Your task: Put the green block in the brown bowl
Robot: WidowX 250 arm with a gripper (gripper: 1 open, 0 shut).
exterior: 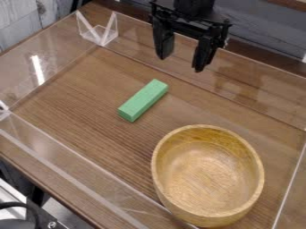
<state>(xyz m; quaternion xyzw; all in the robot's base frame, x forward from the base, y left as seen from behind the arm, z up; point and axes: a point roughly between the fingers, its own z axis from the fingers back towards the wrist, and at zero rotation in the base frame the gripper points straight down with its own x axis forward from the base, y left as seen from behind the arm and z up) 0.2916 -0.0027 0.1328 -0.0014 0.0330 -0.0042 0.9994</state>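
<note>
The claw [184, 49] hangs at about twelve o'clock in the view, black, pointing down, with its fingers [202, 55] spread apart and nothing between them: it is released. It stands above the far part of the bench [84, 89], well apart from both task things.

The block [143, 99] lies flat on the wood-grain bench near the middle of the view, a little toward ten o'clock from centre. It is bright green and elongated, its long axis running from about seven o'clock to one o'clock. It touches nothing but the bench.

The bowl [167, 143] sits at about five o'clock, light-brown wood with visible grain and a thick rim, upright, its inside bare. The block lies outside it, toward eleven o'clock from the bowl, near but not touching.

A clear wall [36, 49] runs around the bench surface, with glare on its panels. A small clear bracket [98, 31] stands at about eleven o'clock, by the far edge.
</note>
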